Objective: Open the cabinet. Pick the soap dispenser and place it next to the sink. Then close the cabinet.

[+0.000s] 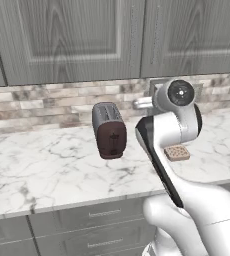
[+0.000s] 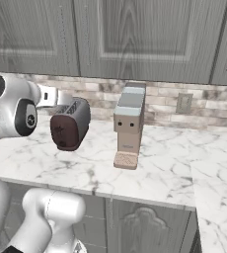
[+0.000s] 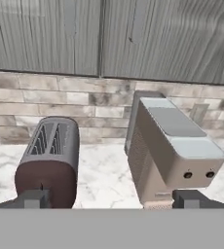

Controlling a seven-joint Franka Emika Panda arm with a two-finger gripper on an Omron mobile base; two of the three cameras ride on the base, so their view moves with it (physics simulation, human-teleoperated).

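Cabinet (image 1: 82,37) doors above the marble desk (image 1: 47,170) are shut; the hand (image 3: 111,197) is released, empty; every step remains.

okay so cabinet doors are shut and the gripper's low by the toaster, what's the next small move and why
Probably raise the open gripper toward a cabinet door handle: both doors are shut, and the hand sits low, facing the toaster and coffee machine.
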